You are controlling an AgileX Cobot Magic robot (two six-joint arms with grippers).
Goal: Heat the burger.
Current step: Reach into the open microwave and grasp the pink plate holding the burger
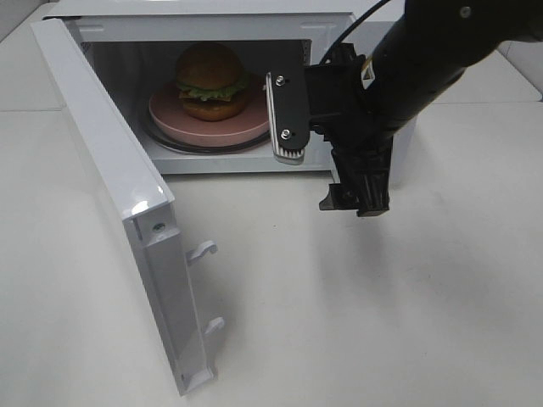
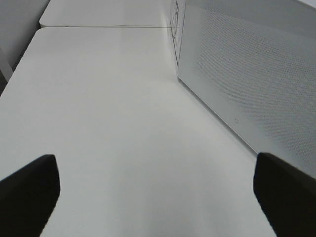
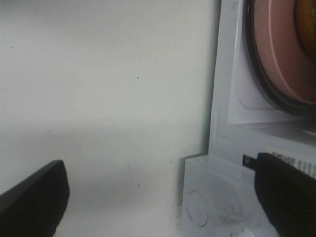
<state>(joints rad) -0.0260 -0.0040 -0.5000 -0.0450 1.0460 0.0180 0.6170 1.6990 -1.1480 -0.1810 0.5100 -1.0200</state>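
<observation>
A round burger [image 1: 209, 80] with a golden-brown bun, frilly green lettuce and dark patty sits on a round pink plate [image 1: 212, 125] inside a white box-shaped microwave oven [image 1: 212, 17], whose white door [image 1: 119, 182] hangs wide open over the pale bench [image 1: 382, 305]. The black right arm [image 1: 424, 59] reaches in from the upper right of the overhead view, its wrist bent toward the oven mouth. The right gripper [image 1: 327, 148] hovers just outside the opening, jaws spread wide and empty, its silver-faced wrist camera close to the plate's rim, the black fingers [image 1: 356, 191] pointing down at the bench. The left gripper [image 2: 158, 192], jaws likewise apart and holding nothing, hangs over bare bench beside the door's perforated outer face.
</observation>
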